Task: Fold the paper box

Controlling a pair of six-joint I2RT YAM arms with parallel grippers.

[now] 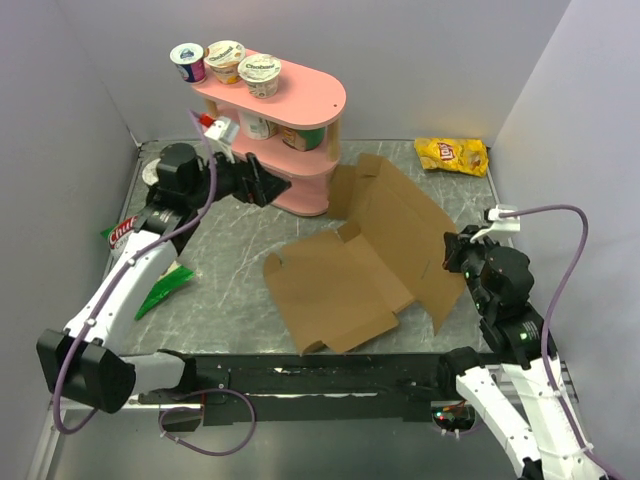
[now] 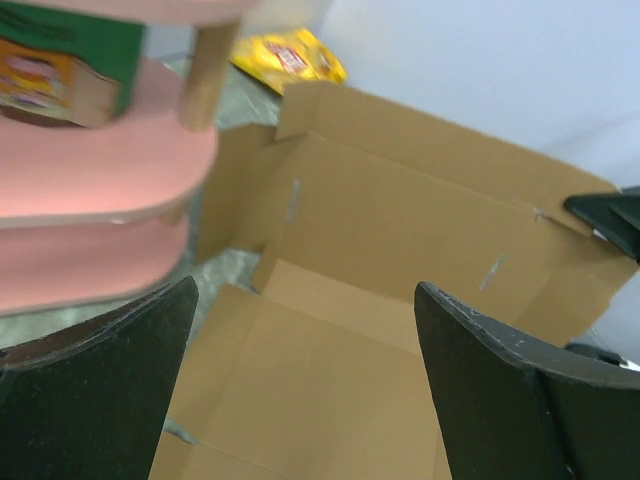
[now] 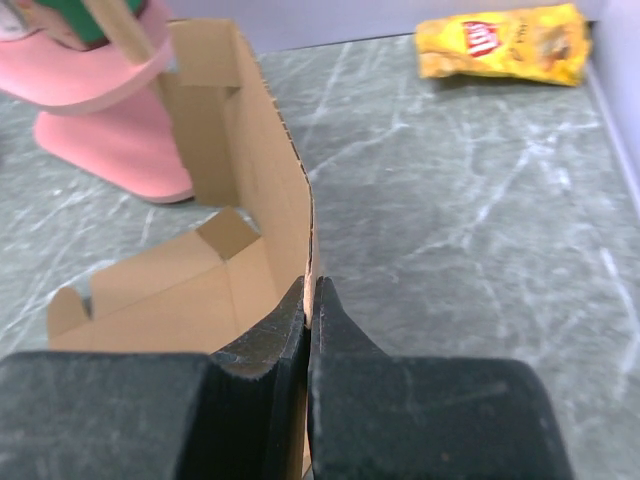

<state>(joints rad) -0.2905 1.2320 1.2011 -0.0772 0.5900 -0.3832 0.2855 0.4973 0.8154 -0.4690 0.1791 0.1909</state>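
From above, the box (image 1: 360, 262) lies mostly flat, one side raised, just ahead of the left gripper (image 1: 283, 186); its wrist view shows fingers (image 2: 100, 385) spread wide, empty; the right gripper (image 3: 310, 298), in its own view, pinches that raised side, remaining flaps unfolded

My top camera sits high above and behind me, looking down and forward across the whole bench (image 1: 230, 275) from a distance. My left wrist camera peers out between the fingers of my left pincer (image 2: 305, 290), close up, facing right over the paper box (image 2: 400, 220) beside the pink shelf (image 2: 100, 170). My right wrist camera rides low just behind my right pincer (image 3: 310, 290), facing along the bench toward its far edge. All three share box, shelf and yellow chip bag (image 3: 505, 40).
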